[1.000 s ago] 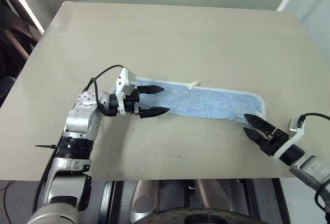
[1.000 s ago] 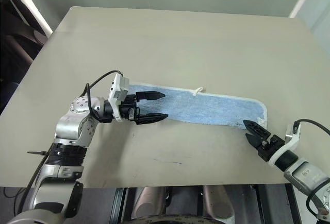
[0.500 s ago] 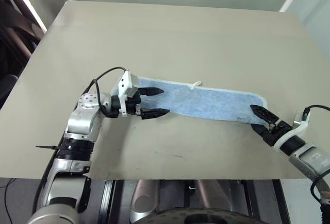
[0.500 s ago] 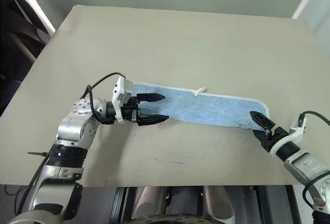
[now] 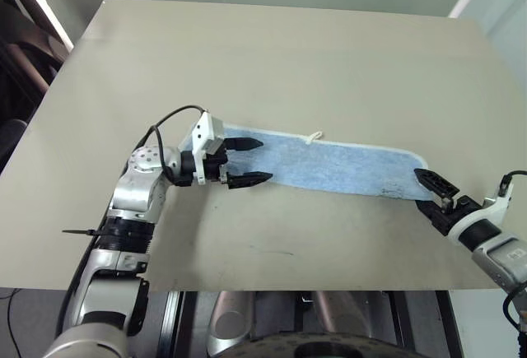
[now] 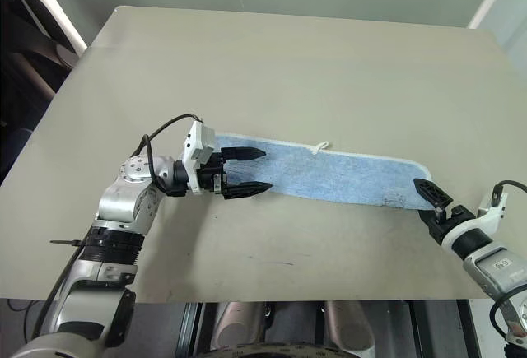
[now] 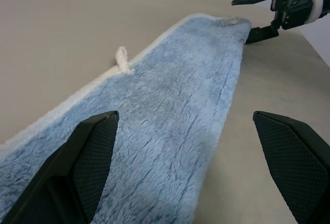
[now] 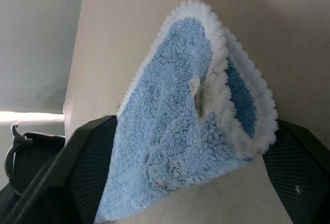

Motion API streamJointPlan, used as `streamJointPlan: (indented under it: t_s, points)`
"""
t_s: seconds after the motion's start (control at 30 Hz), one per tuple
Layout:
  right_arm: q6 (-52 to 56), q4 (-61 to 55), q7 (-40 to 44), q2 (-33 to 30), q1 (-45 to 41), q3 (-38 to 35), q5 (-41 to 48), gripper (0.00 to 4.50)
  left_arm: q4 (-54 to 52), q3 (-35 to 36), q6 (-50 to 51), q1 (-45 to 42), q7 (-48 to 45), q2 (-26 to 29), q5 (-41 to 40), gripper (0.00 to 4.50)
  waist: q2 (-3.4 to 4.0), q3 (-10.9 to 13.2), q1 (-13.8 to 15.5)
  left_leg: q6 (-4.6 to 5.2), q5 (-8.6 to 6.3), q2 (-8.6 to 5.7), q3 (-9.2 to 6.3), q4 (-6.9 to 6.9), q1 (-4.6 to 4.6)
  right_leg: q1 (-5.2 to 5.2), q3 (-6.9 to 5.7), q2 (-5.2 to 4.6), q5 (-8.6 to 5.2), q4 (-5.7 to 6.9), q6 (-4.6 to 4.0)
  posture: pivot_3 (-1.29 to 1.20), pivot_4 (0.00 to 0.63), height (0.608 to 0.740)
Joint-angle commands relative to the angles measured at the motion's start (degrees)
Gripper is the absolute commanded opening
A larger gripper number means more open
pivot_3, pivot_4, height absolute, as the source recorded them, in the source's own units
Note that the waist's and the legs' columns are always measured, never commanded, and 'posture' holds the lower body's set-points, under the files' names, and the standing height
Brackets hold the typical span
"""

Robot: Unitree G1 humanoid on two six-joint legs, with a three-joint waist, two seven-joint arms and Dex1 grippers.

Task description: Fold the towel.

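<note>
Big flat beige table (image 5: pixel 272 53) with a smooth matte top takes up most of the scene. Lying across the near-middle of it is the light blue fluffy terry towel (image 5: pixel 329 165), already a long narrow strip with rounded ends and white stitched edging along its far side, running from the robot's left over to the right. A small white loop tag (image 5: pixel 312 137) sticks out of that far edge, about halfway along.

Left gripper (image 5: pixel 254 161) sits at the towel's left end, pointing along the strip toward the right. Its two black fingers (image 7: pixel 87 154) are spread wide apart, one over the fluffy pile, the other out past the towel's near edge, over bare table. Nothing is pinched between them, so that one's released.

Right gripper (image 5: pixel 434 191) is at the towel's right end, near the table's edge. Its black fingers (image 8: pixel 77 167) stand apart on either side of the rounded corner, where you can see two layers of the cloth with thick white looped trim. I can't tell if they're actually gripping it or just bracketing it.

Past the table's far-left corner there's some dark furniture (image 5: pixel 20 62), well away from the towel.
</note>
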Motion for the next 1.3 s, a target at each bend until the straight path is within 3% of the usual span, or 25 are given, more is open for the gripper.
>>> streamJointPlan:
  t_s: [0.03,0.33,0.7,0.87,1.07,1.3]
  points:
    - [-0.6,-1.0,-0.2,-0.3,-0.3,-1.4,0.2,3.33,0.4,0.1,-1.5,-1.6,-0.2,-0.4,0.0,4.5,0.01,0.0,0.0,0.0,0.0,0.0,0.0,0.0,0.0,-0.01,0.0,0.0,0.0,0.0,0.01,0.0,0.15,0.697]
    - [-0.2,1.6,2.4,-3.5,-1.9,-3.3,-0.4,0.13,2.6,-0.2,-3.9,-2.0,-0.8,-0.6,1.0,4.5,0.06,0.0,0.0,0.02,0.01,0.0,0.0,0.0,0.02,-0.02,0.0,0.0,0.01,0.01,0.08,0.0,0.15,0.697]
    - [7.3,9.2,17.4,-14.0,3.0,-11.2,-8.3,0.06,2.1,-0.3,-3.6,-2.6,-0.2,-1.5,0.9,4.5,0.09,0.0,0.3,0.02,-0.01,0.0,0.03,0.01,-0.05,-0.02,0.01,0.0,-0.02,-0.02,0.09,0.0,0.15,0.697]
    - [9.9,12.6,27.5,-21.1,3.9,-13.7,-19.3,0.06,1.1,-0.3,-2.2,-3.8,0.6,-1.9,0.7,4.5,0.14,0.0,0.3,0.02,-0.01,0.0,0.04,0.02,-0.05,-0.02,0.01,0.0,-0.01,-0.02,0.1,0.0,0.15,0.697]
    - [12.6,6.2,36.1,-25.6,1.6,-12.6,-27.3,0.06,1.3,-0.2,-1.4,-4.8,1.6,-2.7,0.6,4.5,0.23,0.0,0.2,0.02,-0.01,0.0,0.07,0.0,-0.05,-0.05,0.01,0.01,-0.03,-0.02,0.11,0.0,0.15,0.697]
    - [15.4,0.4,37.7,-25.8,-4.0,-10.8,-29.4,0.06,2.6,0.1,-2.3,-4.7,1.8,-2.8,0.9,4.5,0.27,0.0,0.2,0.07,0.01,0.0,0.08,0.03,-0.04,-0.03,0.01,0.02,-0.01,-0.02,0.13,0.0,0.15,0.697]
